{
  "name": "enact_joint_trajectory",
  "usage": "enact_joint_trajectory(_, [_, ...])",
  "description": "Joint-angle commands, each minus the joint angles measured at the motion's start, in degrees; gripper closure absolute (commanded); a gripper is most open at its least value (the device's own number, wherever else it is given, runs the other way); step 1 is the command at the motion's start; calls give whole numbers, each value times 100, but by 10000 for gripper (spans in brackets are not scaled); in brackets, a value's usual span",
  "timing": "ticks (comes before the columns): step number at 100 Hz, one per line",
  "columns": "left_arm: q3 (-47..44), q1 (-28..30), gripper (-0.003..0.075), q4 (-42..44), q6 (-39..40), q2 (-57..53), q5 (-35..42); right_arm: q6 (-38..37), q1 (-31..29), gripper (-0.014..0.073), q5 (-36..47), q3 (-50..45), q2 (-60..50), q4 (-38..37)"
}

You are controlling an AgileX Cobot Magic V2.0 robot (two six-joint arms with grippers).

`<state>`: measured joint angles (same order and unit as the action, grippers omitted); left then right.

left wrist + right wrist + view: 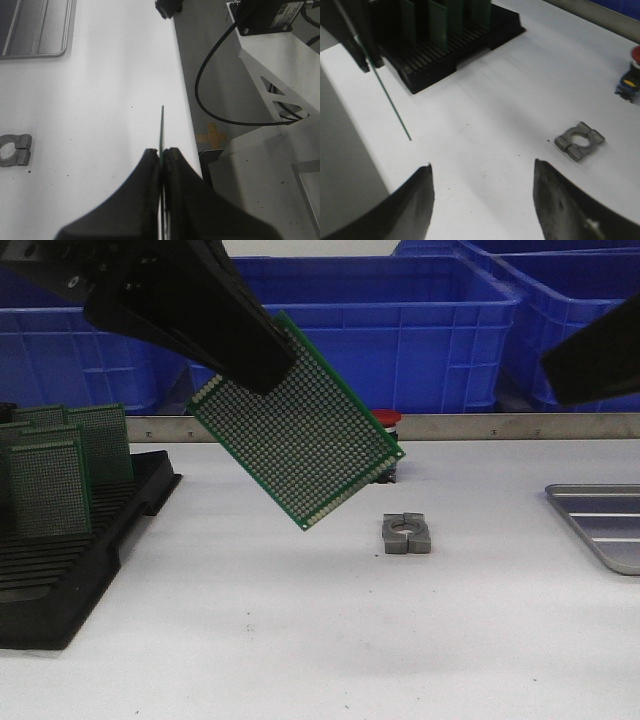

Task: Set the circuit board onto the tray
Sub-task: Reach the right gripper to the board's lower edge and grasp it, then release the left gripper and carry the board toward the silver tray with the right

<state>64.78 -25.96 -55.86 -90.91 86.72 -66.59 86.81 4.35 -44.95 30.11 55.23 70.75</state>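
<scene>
A green perforated circuit board (pixel 300 430) hangs tilted in the air above the middle of the table. My left gripper (pixel 255 365) is shut on its upper corner. In the left wrist view the board (pixel 162 125) shows edge-on between the closed jaws of the left gripper (pixel 162 150). The grey ridged tray (pixel 605 520) lies at the table's right edge, well apart from the board; it also shows in the left wrist view (pixel 35 30). My right gripper (pixel 482 167) is open and empty above bare table, and it shows at the upper right of the front view (pixel 595 360). The right wrist view shows the board (pixel 392 102) edge-on.
A black slotted rack (pixel 60 540) holding several green boards stands at the left. A small grey metal clamp piece (pixel 406 533) lies mid-table, below and to the right of the held board. A red-topped button (pixel 388 418) and blue bins (pixel 380 320) are at the back.
</scene>
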Motion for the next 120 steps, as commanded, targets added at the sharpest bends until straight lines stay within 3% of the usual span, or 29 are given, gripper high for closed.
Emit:
enact_joint_trajectory(1, [175,-39,741,-389,55,-195,-63,417,342,131,40,335,257,383])
enact_joint_trajectory(47, [175,-39,741,-389,55,-195,-63,829,2123,147,467,1081,1810,416])
enact_joint_trajectory(59, [175,-39,740,-389,55,-195,-63,829,2239,296,584,1240,1963,442])
enact_joint_trajectory(76, [175,-39,739,-389,55,-195,-37,829,2239,652,487,1256,1964,499])
enact_joint_trajectory(84, [175,-39,731,-389,55,-195,-10,829,2239,655,466,1256,1964,510])
enact_joint_trajectory(94, [175,-39,647,-389,55,-195,-10,793,2239,655,380,1256,1964,510])
enact_joint_trajectory(99, [175,-39,558,-389,55,-195,-10,589,2239,655,355,1242,1964,510])
enact_joint_trajectory(109, [175,-39,364,-389,55,-195,5,-449,2219,655,377,1191,1964,502])
enact_joint_trajectory(120, [175,-39,229,-389,55,-195,64,-1345,2124,655,377,1077,1964,265])
